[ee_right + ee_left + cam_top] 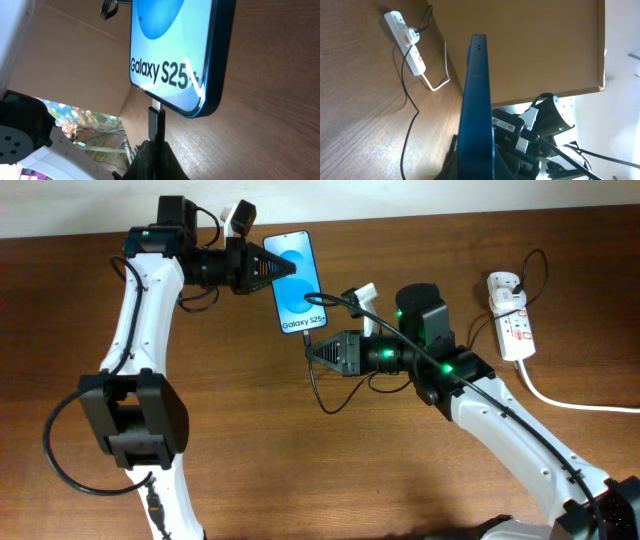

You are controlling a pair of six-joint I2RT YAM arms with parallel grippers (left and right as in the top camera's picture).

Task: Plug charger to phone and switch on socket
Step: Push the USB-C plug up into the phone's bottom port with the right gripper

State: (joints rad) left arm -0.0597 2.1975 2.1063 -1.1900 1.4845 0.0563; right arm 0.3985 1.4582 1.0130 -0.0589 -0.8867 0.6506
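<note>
The phone (pixel 298 280) has a bright blue screen reading "Galaxy S25+". It is lifted off the wooden table, and my left gripper (pixel 289 268) is shut on its left long edge. The left wrist view shows the phone (pixel 477 100) edge-on, rising from the left gripper (pixel 475 172). My right gripper (pixel 309 349) is shut on the charger's black connector (pixel 156 122). The connector's silver tip meets the bottom edge of the phone (pixel 175 45), right above the right gripper (pixel 157 152). The thin charger cable (pixel 316 390) loops away below. The white socket (pixel 510 315) lies at the far right, untouched.
The socket's thick white cord (pixel 560 402) trails to the right edge. In the left wrist view the socket (pixel 407 42) and the black charger cable (pixel 407 125) lie on the table. The right arm's body (pixel 440 365) stands between phone and socket. The table's far edge runs just behind the phone.
</note>
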